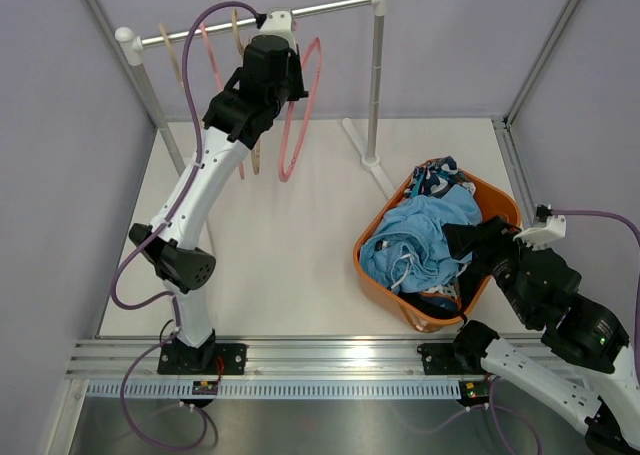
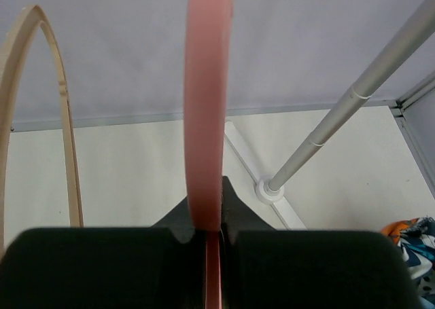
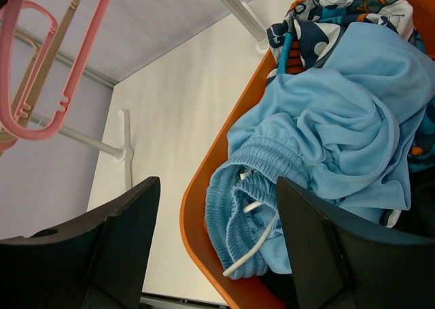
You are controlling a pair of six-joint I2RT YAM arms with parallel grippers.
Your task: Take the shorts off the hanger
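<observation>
- My left gripper [image 2: 212, 240] is clamped shut on the pink hanger [image 2: 207, 119], up by the rail [image 1: 320, 8].
- My right gripper [image 3: 216, 214] hangs wide open, holding nothing, over the orange basket [image 3: 189, 217] on the tabletop [image 1: 290, 275].
- Light blue shorts [image 3: 326, 125] lie heaped in the basket, with patterned shorts [image 3: 340, 10] at its far end.

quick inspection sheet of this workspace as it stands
surface: white table, holds orange basket and rack
job's things: light blue shorts atop patterned pair in basket; pink hanger bare
clutter: nothing seen
grippers: left gripper shut on pink hanger; right gripper open, facing basket
cables: purple cables along both arms
surroundings: lilac walls; wooden hanger bare
</observation>
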